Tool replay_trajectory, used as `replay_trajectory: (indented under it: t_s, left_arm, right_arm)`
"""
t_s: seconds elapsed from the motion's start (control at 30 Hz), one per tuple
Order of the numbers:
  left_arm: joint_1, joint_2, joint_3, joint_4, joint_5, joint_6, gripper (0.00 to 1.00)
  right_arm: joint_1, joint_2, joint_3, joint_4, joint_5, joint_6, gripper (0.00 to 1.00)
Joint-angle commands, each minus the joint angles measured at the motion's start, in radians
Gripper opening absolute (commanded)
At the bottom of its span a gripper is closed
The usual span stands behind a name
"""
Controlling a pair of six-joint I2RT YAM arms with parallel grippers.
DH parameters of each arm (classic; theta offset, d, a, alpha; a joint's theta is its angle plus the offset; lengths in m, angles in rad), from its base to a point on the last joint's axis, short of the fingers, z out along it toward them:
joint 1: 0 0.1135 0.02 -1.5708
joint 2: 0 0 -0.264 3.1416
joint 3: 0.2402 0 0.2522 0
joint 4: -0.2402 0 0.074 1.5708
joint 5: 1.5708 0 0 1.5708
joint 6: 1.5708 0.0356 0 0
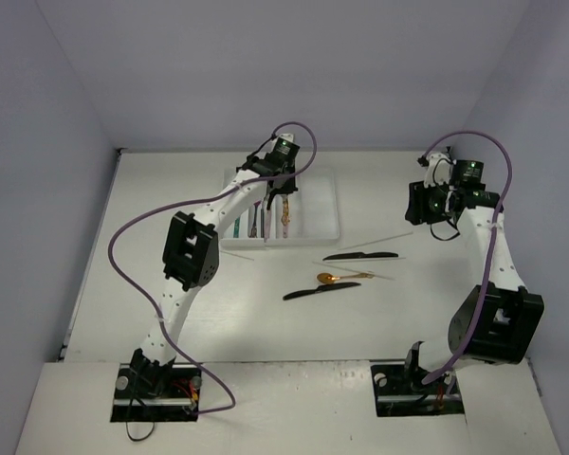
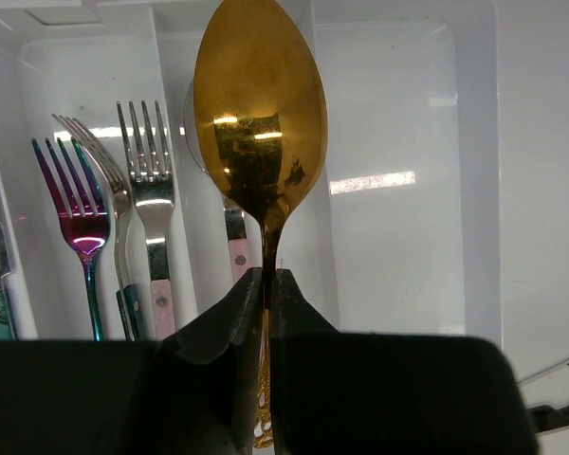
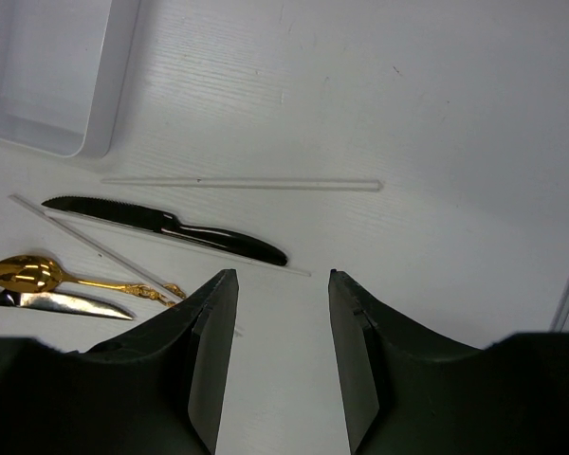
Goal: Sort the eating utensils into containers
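Left gripper (image 2: pixel 266 284) clenched on gold spoon (image 2: pixel 259 114) over white cutlery tray (image 2: pixel 389 246).
Right gripper (image 3: pixel 283 284) released, empty, above table (image 3: pixel 408 95) near black serrated knife (image 3: pixel 171 227).

Two gold spoons (image 2: pixel 259 123), two black knives (image 1: pixel 360 255), three forks (image 2: pixel 152 190), one white tray (image 2: pixel 389 246)
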Motion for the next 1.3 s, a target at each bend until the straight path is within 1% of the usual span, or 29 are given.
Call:
replay_trajectory:
  t_s: [0.0, 0.1, 0.17, 0.2, 0.23, 0.27, 0.33, 0.37, 0.4, 0.47, 0.53, 0.63, 0.73, 0.83, 1.07, 1.17, 1.27]
  left_arm:
    - [-0.007, -0.011, 0.049, 0.077, 0.015, -0.014, 0.23]
    - [-0.009, -0.005, 0.072, 0.087, 0.026, 0.007, 0.49]
    - [-0.009, -0.017, 0.092, 0.09, 0.036, 0.033, 0.59]
    - [-0.007, -0.02, 0.096, 0.091, 0.042, 0.047, 0.62]
    - [-0.005, -0.038, 0.097, 0.091, 0.06, 0.083, 0.63]
    - [-0.002, -0.068, 0.098, 0.091, 0.083, 0.135, 0.64]
    - [-0.003, -0.144, 0.05, 0.093, 0.134, 0.261, 0.6]
    - [-0.007, -0.199, -0.001, 0.093, 0.172, 0.354, 0.58]
    - [-0.008, -0.241, -0.051, 0.088, 0.241, 0.42, 0.56]
    - [-0.01, -0.36, -0.217, 0.08, 0.337, 0.583, 0.55]
    - [-0.028, -0.445, -0.343, -0.031, 0.502, 0.753, 0.55]
    - [-0.078, -0.537, -0.501, -0.154, 0.501, 0.901, 0.54]
    - [-0.133, -0.561, -0.601, -0.213, 0.494, 0.929, 0.54]
    - [-0.222, -0.54, -0.636, -0.228, 0.443, 0.924, 0.54]
    - [-0.392, -0.402, -0.594, -0.229, 0.302, 0.866, 0.53]
    - [-0.43, -0.336, -0.567, -0.232, 0.259, 0.85, 0.53]
    - [-0.441, -0.281, -0.515, -0.238, 0.228, 0.836, 0.53]
  right_arm:
    - [-0.01, -0.026, 0.01, 0.02, 0.004, 0.017, 0.41]
    - [-0.01, -0.022, 0.012, 0.021, 0.003, 0.014, 0.41]
    - [-0.01, -0.016, 0.014, 0.021, -0.002, 0.014, 0.41]
    - [-0.01, -0.014, 0.015, 0.021, -0.004, 0.014, 0.41]
    - [-0.01, -0.011, 0.017, 0.021, -0.006, 0.014, 0.41]
    - [-0.01, -0.007, 0.021, 0.021, -0.006, 0.013, 0.41]
    - [-0.01, -0.007, 0.023, 0.021, -0.004, 0.005, 0.41]
    - [-0.01, -0.007, 0.019, 0.021, -0.001, -0.001, 0.41]
    - [-0.01, -0.008, 0.016, 0.021, 0.003, -0.004, 0.41]
    - [-0.01, -0.008, 0.004, 0.021, 0.004, -0.009, 0.41]
    - [-0.012, -0.009, -0.006, 0.021, 0.006, -0.013, 0.41]
    - [-0.014, -0.008, -0.018, 0.02, 0.014, -0.021, 0.41]
    - [-0.018, -0.008, -0.029, 0.019, 0.026, -0.028, 0.41]
    - [-0.022, -0.004, -0.036, 0.018, 0.032, -0.036, 0.41]
    - [-0.042, -0.006, -0.037, 0.011, 0.038, -0.046, 0.41]
    - [-0.057, -0.02, -0.045, 0.002, 0.038, -0.063, 0.41]
    - [-0.075, -0.033, -0.052, -0.01, 0.034, -0.082, 0.42]
